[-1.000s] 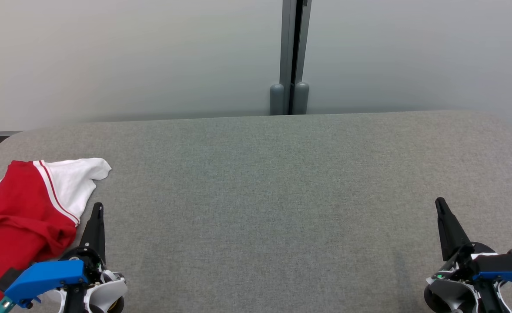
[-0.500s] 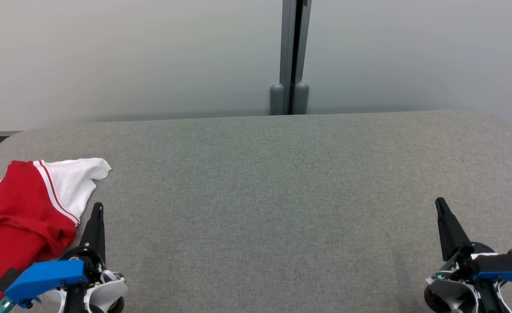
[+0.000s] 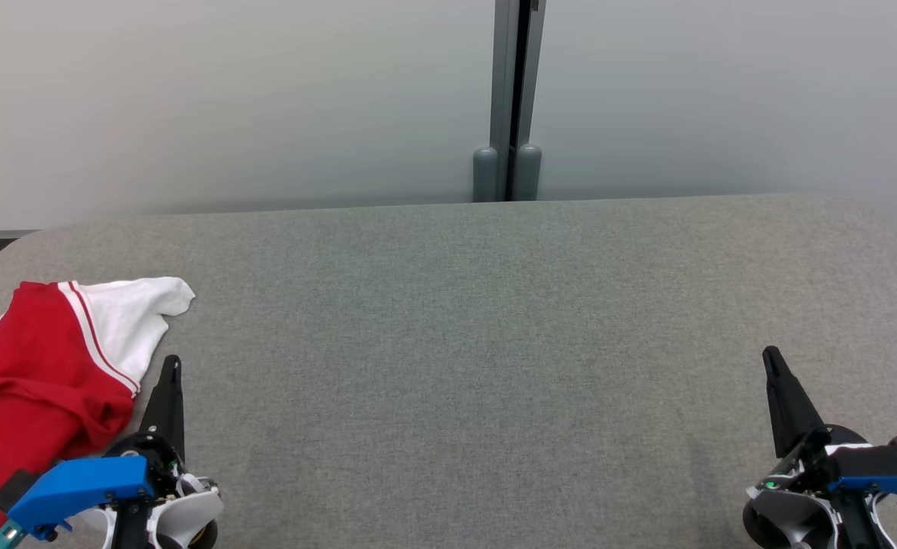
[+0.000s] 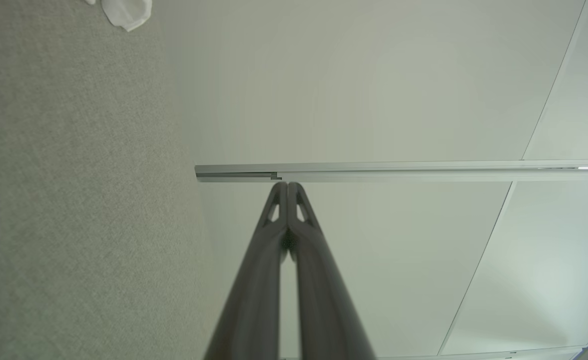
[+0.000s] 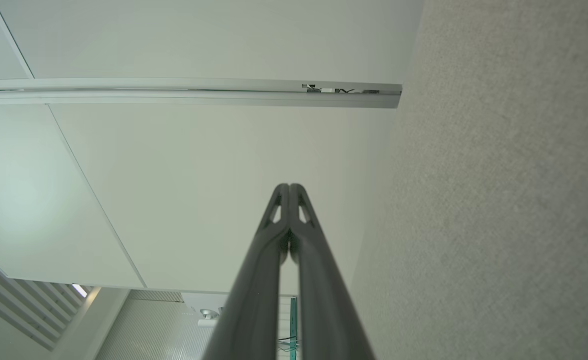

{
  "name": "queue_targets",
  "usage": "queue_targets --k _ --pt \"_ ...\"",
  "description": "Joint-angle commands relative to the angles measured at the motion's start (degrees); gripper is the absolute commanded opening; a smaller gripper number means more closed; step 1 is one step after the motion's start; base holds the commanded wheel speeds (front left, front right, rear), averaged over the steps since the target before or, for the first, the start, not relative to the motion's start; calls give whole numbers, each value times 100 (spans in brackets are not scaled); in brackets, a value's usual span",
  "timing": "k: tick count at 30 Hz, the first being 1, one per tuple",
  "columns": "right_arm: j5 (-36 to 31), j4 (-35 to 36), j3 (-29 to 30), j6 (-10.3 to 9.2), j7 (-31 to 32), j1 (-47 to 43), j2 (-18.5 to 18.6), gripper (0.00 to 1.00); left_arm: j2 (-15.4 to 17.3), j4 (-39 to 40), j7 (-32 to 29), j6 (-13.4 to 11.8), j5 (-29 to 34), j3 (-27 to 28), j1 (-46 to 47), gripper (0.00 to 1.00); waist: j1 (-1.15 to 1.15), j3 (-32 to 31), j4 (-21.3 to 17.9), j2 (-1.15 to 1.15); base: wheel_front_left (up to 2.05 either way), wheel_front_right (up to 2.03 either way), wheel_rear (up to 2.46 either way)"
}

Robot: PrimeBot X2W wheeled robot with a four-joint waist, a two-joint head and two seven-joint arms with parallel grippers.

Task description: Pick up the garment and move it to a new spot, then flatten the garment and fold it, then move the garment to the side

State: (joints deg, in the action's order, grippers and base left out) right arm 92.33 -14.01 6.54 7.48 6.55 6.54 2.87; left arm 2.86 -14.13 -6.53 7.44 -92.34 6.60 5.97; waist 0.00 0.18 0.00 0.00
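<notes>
The garment (image 3: 40, 377), red with a white sleeve and thin red-and-white stripes, lies crumpled at the left edge of the grey table (image 3: 478, 335). Its white sleeve tip (image 4: 126, 12) peeks into the top left of the left wrist view. My left gripper (image 3: 171, 364) rests just right of the garment, shut and empty, fingers pointing up the view; in its own wrist view the left gripper (image 4: 288, 186) has its tips pressed together. My right gripper (image 3: 770, 357) sits at the lower right, far from the garment, also shut with nothing in it, as the right gripper (image 5: 289, 187) shows.
A pale partition wall stands behind the table, with a grey vertical post (image 3: 507, 99) at its middle. The table's felt surface has rounded far corners and stretches wide between the two grippers.
</notes>
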Motion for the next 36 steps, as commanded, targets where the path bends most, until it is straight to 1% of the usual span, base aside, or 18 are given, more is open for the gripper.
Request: queue_targets --k 1,23,24,27,31,36 --pt "19 19 10 2 16 -72 0 0 3 31 -19 30 -17 5 50 0 0 0 0 0 0 0 0" --pt "19 19 10 2 15 -72 0 0 3 32 -19 30 -17 5 50 0 0 0 0 0 0 0 0" --pt "19 19 10 2 15 -72 0 100 3 32 -19 30 -17 5 50 100 0 0 0 0 0 0 0" --pt "0 -121 -10 -8 -1 -33 -27 100 -19 -119 8 -1 7 -2 -114 100 0 1 0 0 0 0 0" --pt "-84 -85 -37 -8 -81 -41 13 100 -22 -155 118 -2 132 -38 -109 100 0 7 0 0 0 0 0" --pt "-407 -84 -184 -7 -285 -18 160 100 -18 -203 290 -1 647 -30 -58 100 0 21 0 0 0 0 0"
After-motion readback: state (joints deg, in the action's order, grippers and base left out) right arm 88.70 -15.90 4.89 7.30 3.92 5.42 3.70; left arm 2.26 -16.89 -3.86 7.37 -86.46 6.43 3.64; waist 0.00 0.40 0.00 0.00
